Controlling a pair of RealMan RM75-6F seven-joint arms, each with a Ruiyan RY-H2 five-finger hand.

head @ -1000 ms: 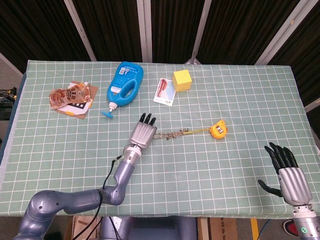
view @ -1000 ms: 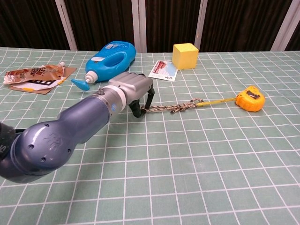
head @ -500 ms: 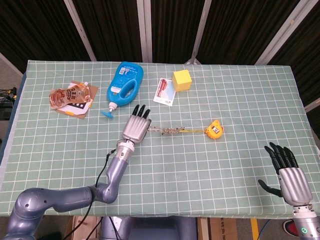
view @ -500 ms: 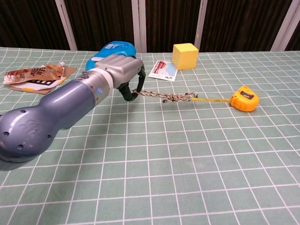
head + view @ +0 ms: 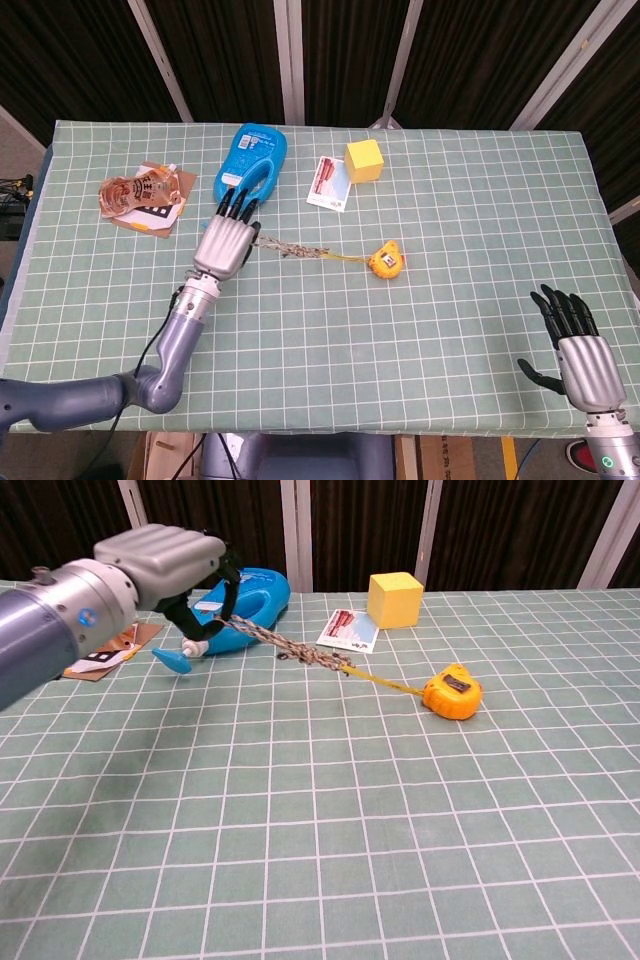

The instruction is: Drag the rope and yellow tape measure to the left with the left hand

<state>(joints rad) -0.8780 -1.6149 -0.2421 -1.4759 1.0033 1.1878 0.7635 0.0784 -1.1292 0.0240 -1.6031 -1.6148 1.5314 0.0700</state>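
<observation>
The rope [image 5: 290,247] hangs above the green checked table [image 5: 450,200], stretched in a line near the middle. One end goes up into the left hand [image 5: 227,240], which has its fingers curled around it and holds it tight. In the chest view that end of the rope [image 5: 290,650] is lifted off the table. The other end joins a thin yellow strip that runs to the yellow tape measure [image 5: 385,261]. The tape measure [image 5: 452,691] sits on the table, to the right of the rope.

Just behind the left hand [image 5: 165,565] is a blue bottle [image 5: 250,170], lying flat. Near it is a small card [image 5: 327,183], and beside the card is a yellow block [image 5: 364,160]. Far to the left is a crinkly snack bag [image 5: 140,190] on a piece of brown cardboard [image 5: 150,218].

The right hand [image 5: 580,345] is at the near right corner, well apart from everything. Its fingers are spread and it holds nothing.
</observation>
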